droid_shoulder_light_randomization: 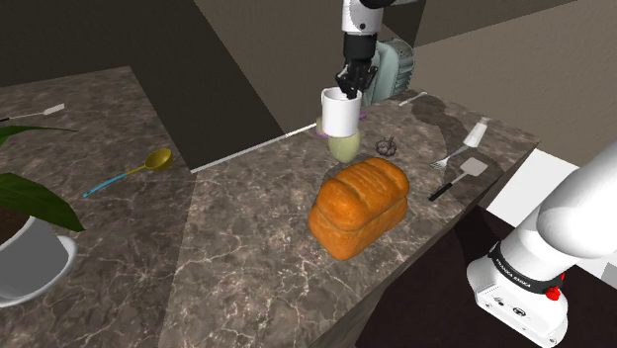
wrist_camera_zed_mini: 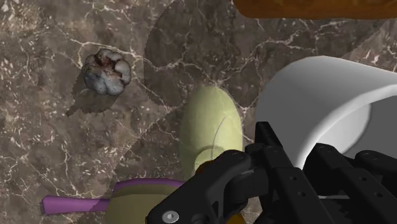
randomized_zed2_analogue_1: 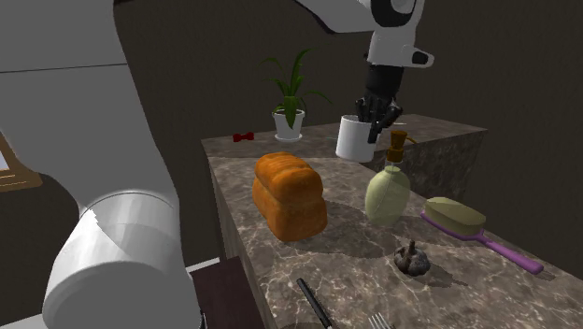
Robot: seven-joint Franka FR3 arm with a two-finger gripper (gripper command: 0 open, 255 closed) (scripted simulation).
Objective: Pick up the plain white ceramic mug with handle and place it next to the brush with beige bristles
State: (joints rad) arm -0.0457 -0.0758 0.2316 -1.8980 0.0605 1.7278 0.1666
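Observation:
A plain white mug [droid_shoulder_light_randomization: 341, 112] hangs in the air above the marble counter [droid_shoulder_light_randomization: 247, 247], with my black gripper [droid_shoulder_light_randomization: 356, 81] shut on its rim from above. In the second exterior view the mug [randomized_zed2_analogue_1: 355, 138] is held by the gripper [randomized_zed2_analogue_1: 376, 117] above and behind a pale green bottle [randomized_zed2_analogue_1: 387, 193]. The brush [randomized_zed2_analogue_1: 455, 217], with beige bristles and a purple handle, lies flat beside that bottle. In the wrist view the gripper [wrist_camera_zed_mini: 280, 153] clasps the mug [wrist_camera_zed_mini: 324, 102]; the bottle [wrist_camera_zed_mini: 210, 127] and the brush [wrist_camera_zed_mini: 76, 203] lie below it.
An orange loaf of bread [droid_shoulder_light_randomization: 359, 206] sits mid-counter. A small garlic-like bulb [droid_shoulder_light_randomization: 388, 146], a spatula [droid_shoulder_light_randomization: 457, 178] and a fork [droid_shoulder_light_randomization: 465, 143] lie toward the shoulder view's right edge. A gold-bowled spoon [droid_shoulder_light_randomization: 129, 173] and a potted plant [droid_shoulder_light_randomization: 25, 237] are at its left.

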